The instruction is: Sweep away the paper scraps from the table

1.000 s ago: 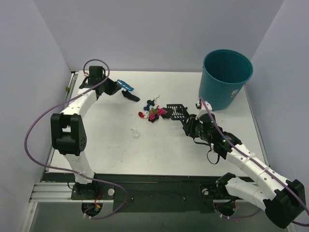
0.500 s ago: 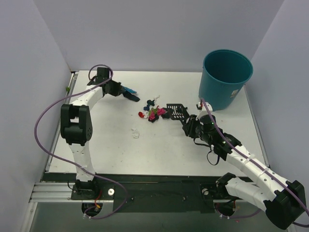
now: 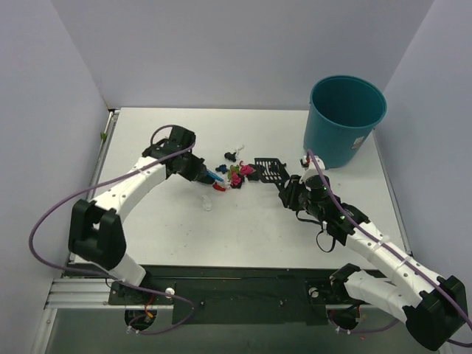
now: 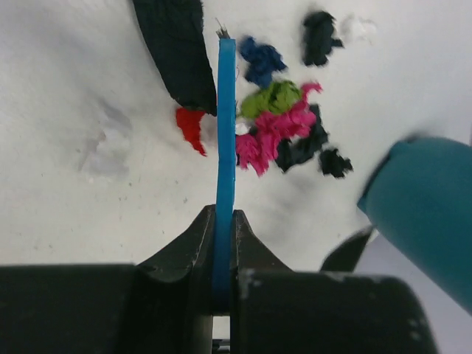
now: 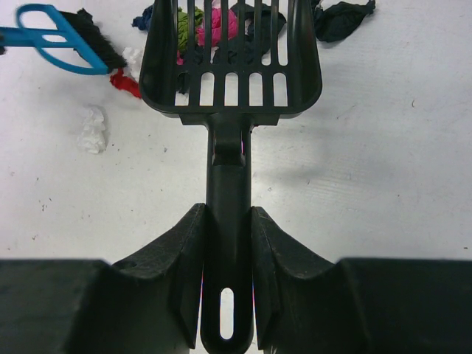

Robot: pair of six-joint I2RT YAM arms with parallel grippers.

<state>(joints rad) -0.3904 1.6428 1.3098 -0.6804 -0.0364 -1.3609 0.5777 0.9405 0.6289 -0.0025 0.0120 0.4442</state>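
Observation:
The paper scraps point(image 3: 233, 175) lie in a small pink, green, blue, black and red heap mid-table. My left gripper point(image 3: 198, 170) is shut on the blue hand brush point(image 3: 214, 177), whose black bristles touch the heap's left side. In the left wrist view the brush handle point(image 4: 225, 140) runs up from my gripper point(image 4: 223, 215), with the scraps point(image 4: 276, 129) just right of it and a red bit point(image 4: 190, 125) to its left. My right gripper point(image 3: 290, 190) is shut on the handle of the black slotted scoop point(image 3: 269, 169), which lies right of the heap. In the right wrist view the scoop point(image 5: 232, 59) faces the scraps point(image 5: 221, 22).
The teal round bin point(image 3: 345, 118) stands at the table's far right, behind the scoop. One white scrap point(image 3: 207, 204) lies alone nearer the front, also seen in the right wrist view point(image 5: 94, 129). A black scrap point(image 5: 343, 18) lies right of the scoop's mouth.
My left arm has swung from the far left of the table toward the middle, bringing the brush to the left side of the scrap heap. The right arm and scoop have not moved.

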